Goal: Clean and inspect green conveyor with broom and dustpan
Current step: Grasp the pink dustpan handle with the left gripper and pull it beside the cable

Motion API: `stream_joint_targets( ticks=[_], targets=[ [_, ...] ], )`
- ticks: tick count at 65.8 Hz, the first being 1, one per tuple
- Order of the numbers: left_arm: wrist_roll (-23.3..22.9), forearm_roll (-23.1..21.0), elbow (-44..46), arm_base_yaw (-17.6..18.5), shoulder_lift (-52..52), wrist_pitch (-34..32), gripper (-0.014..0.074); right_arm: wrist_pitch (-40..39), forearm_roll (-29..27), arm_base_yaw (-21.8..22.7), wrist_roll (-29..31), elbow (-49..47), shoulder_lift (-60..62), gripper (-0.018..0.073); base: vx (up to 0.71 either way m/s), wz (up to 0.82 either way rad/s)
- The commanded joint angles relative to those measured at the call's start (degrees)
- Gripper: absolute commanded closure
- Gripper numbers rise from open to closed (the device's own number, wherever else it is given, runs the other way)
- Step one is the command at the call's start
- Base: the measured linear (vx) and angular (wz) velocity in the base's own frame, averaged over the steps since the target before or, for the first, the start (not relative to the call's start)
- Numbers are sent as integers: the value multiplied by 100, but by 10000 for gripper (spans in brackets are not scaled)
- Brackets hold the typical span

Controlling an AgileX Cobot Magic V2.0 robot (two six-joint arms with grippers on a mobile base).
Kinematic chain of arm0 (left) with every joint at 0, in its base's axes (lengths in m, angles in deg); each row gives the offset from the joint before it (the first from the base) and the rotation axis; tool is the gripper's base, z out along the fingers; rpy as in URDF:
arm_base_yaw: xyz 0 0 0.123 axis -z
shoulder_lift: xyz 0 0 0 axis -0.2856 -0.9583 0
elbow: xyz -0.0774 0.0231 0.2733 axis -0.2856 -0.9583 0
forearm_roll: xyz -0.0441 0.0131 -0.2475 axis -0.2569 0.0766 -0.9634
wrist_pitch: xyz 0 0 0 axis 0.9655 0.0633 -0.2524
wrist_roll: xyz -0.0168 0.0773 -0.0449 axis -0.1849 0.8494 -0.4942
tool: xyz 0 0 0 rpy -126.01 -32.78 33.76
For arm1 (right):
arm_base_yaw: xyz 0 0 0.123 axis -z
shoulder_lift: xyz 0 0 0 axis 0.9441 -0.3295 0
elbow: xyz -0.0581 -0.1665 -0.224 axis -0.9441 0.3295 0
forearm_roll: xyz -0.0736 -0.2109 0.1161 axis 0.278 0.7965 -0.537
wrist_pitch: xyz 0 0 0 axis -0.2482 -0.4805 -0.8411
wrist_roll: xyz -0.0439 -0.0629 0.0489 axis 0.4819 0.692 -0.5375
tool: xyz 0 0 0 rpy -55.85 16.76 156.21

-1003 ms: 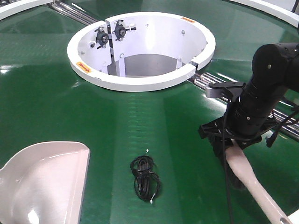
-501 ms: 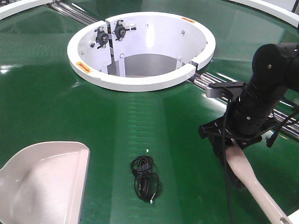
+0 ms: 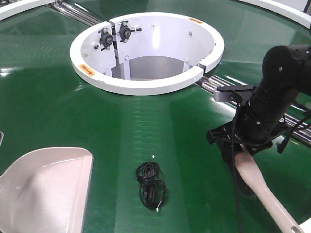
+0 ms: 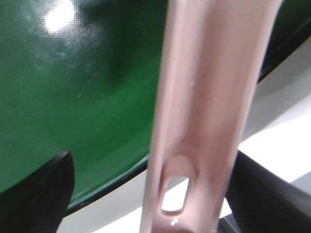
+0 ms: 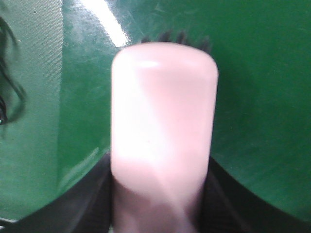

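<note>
The green conveyor (image 3: 58,102) fills the front view. The dustpan (image 3: 48,189) lies at the lower left with its mouth toward the belt's middle. In the left wrist view its handle (image 4: 204,97), with the hang hole (image 4: 176,187), runs between the fingers of my left gripper (image 4: 150,194). The left finger (image 4: 46,189) stands well clear of it, so the jaws are open. On the right, my right gripper (image 3: 240,145) is shut on the broom (image 3: 262,189), whose handle points to the lower right. The broom's back (image 5: 163,111) sits between both pads, and dark bristles (image 5: 175,38) show beyond it.
A coiled black cable (image 3: 150,182) lies on the belt between dustpan and broom, also at the left edge of the right wrist view. The white hub ring (image 3: 146,85) stands at the back centre. Silver rollers (image 3: 218,85) run under my right arm. The belt's outer rim (image 4: 112,182) is near the dustpan handle.
The dustpan has shifted very slightly at the lower left, and a dark sliver has come in at the left edge of the front view. The right arm and broom have not moved.
</note>
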Motion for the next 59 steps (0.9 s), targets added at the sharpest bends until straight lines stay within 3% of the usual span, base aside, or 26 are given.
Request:
stream_joint_targets(
  ticks=[1, 15, 38, 59],
  targets=[
    [-53, 186, 158, -52, 177, 170, 38, 279, -44, 34, 16, -152, 249, 565, 0, 0],
    [-53, 221, 158, -67, 161, 195, 178, 279, -44, 34, 16, -152, 249, 565, 0, 0],
    [-212, 171, 158, -67, 69, 201, 622, 279, -44, 34, 16, -152, 249, 565, 0, 0],
    [-397, -71, 542, 70, 151, 523, 620, 279, -44, 34, 16, -152, 249, 565, 0, 0]
  ],
)
